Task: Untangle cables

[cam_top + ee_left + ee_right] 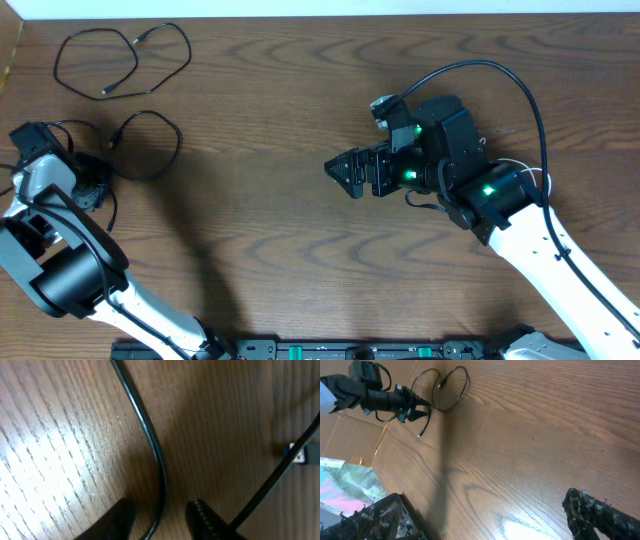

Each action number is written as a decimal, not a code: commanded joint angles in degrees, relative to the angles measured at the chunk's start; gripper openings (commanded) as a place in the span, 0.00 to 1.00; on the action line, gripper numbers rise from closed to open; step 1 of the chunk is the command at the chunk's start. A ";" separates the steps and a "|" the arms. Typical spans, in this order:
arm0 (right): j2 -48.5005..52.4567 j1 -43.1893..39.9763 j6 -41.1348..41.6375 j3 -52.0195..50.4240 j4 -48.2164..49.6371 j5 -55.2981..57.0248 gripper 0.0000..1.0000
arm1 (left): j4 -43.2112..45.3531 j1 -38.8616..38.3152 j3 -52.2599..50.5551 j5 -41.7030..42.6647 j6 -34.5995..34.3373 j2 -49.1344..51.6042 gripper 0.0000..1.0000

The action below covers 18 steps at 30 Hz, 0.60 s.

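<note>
Where the overhead frame shows its upper left corner, a first black cable (pixel 135 62) lies in loose loops on the wooden table (pixel 300 60), apart from everything else; just below it, at the left edge, a second black cable (pixel 178 145) curls in a loop whose tail leads to the left gripper (pixel 95 188); in the left wrist view that gripper's fingers (pixel 206 521) stand partly apart at the bottom of the frame, with the black cord (pixel 161 472) running into the gap between them, not visibly pinched; another black strand crosses the right side of that view, beside a small blue-and-white plug (pixel 299 453); at the centre of the overhead frame, the right gripper (pixel 345 172) is spread wide, holding nothing, well apart from both cables.
</note>
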 commanded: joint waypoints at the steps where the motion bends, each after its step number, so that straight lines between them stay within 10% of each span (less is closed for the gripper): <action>1: 0.04 0.31 0.22 -0.07 0.11 0.22 0.99 | -0.57 -0.52 -2.10 -4.52 0.48 1.86 0.34; 18: 0.04 0.31 0.22 -0.07 -0.35 0.24 0.99 | -0.57 -1.16 -4.09 -11.37 1.09 5.57 0.15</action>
